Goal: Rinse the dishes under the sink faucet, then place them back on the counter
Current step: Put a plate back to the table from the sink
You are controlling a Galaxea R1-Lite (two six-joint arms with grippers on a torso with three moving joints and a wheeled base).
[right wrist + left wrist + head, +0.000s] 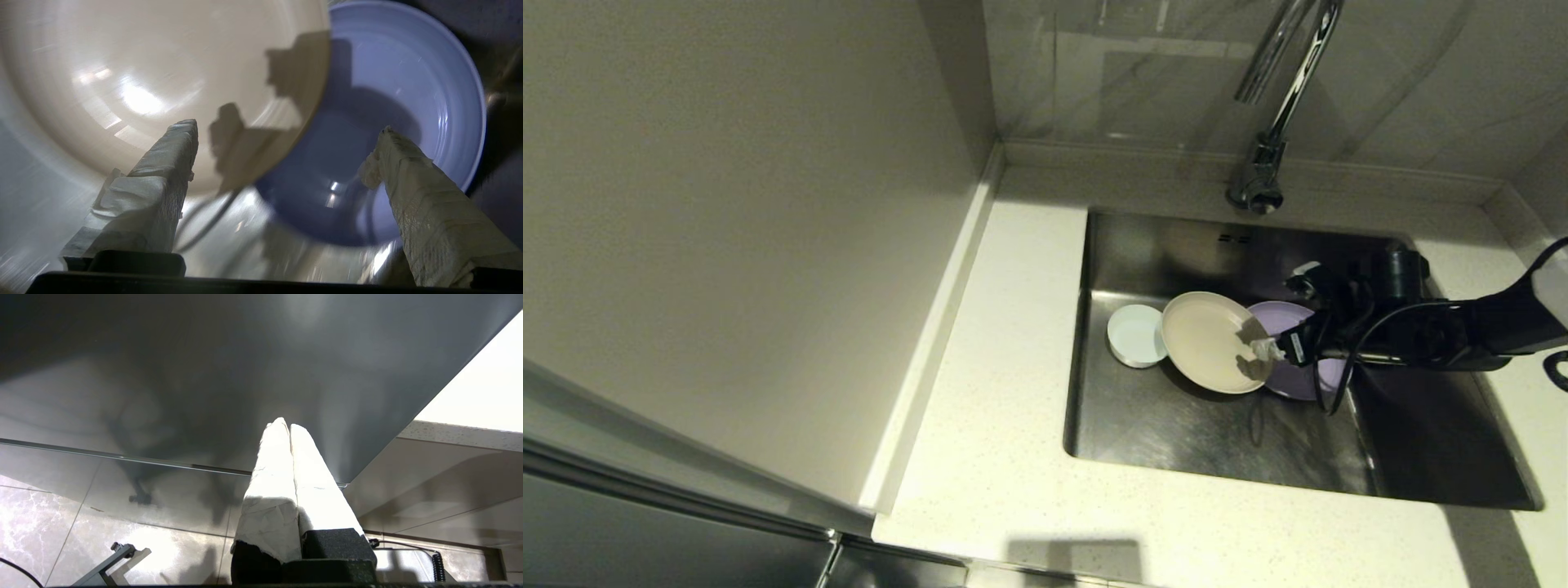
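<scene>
right gripper [286,151]: fingers spread wide, holding nothing, over the plates in the sink [1176,441]
left gripper [286,428]: fingers pressed together, parked off the counter
dishes: beige plate [1205,339] overlaps purple plate [1286,318]; white bowl [1135,335] beside it

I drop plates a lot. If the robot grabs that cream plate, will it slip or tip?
Probably slippery: the cream plate looks glossy, with bright glints on it. It leans on the purple plate in the sink, so it may rock. The open right gripper holds nothing.
</scene>
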